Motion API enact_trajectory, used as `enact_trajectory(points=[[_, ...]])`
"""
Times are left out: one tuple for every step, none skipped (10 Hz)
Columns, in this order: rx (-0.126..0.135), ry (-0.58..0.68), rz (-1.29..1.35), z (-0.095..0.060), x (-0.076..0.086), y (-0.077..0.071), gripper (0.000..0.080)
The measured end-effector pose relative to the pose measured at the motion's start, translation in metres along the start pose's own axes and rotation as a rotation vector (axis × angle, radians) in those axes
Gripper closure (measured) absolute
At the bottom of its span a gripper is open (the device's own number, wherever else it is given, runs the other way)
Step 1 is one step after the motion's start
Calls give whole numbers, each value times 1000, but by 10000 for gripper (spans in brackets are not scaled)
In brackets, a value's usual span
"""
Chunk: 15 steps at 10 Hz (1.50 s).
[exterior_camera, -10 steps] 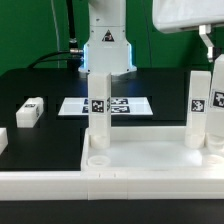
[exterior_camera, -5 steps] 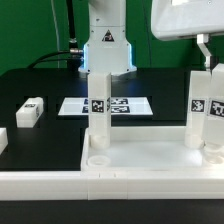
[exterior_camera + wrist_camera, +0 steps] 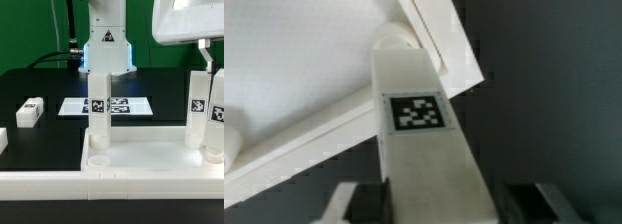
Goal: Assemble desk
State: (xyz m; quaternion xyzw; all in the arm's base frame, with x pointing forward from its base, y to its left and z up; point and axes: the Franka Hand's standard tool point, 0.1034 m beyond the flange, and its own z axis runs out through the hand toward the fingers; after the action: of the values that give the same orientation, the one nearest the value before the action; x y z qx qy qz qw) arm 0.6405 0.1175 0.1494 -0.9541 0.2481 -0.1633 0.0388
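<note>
**A:** The claw (image 3: 443,203) is gripping the held leg (image 3: 423,150) between both fingers. It's holding that leg upright with its end at a corner socket of the tabletop (image 3: 140,150), on the exterior view's right.

**B:** It's crowded there. A second leg (image 3: 198,105) is standing just beside it, slightly farther back.

**A:** A third leg (image 3: 98,110) is standing at the tabletop's far left corner, with the marker board (image 3: 130,105) lying behind it.

**B:** Open table (image 3: 50,135) is stretching away to the exterior view's left, and a loose leg (image 3: 30,111) is lying on it. The rail (image 3: 40,187) is running along the near edge.
</note>
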Motion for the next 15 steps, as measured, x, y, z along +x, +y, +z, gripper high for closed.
enact_trajectory(points=[[-4, -3, -3, 4, -3, 1, 508], [-6, -4, -6, 8, -5, 1, 508], [-7, -6, -7, 9, -6, 1, 508], [-8, -5, -8, 10, -5, 0, 508], [-4, 0, -9, 11, -5, -1, 508], [7, 14, -12, 11, -6, -2, 508], [19, 29, -17, 12, -9, -4, 508], [34, 46, -22, 12, -11, -5, 508], [50, 64, -23, 11, -12, -5, 508], [58, 67, -19, 10, -13, -3, 509], [57, 58, -28, 9, -14, 0, 510], [55, 48, -48, 7, -13, 7, 510], [50, 40, -56, 4, -12, 14, 510], [59, 63, -72, 5, -10, 18, 510], [71, 89, -75, 6, -8, 16, 520]])
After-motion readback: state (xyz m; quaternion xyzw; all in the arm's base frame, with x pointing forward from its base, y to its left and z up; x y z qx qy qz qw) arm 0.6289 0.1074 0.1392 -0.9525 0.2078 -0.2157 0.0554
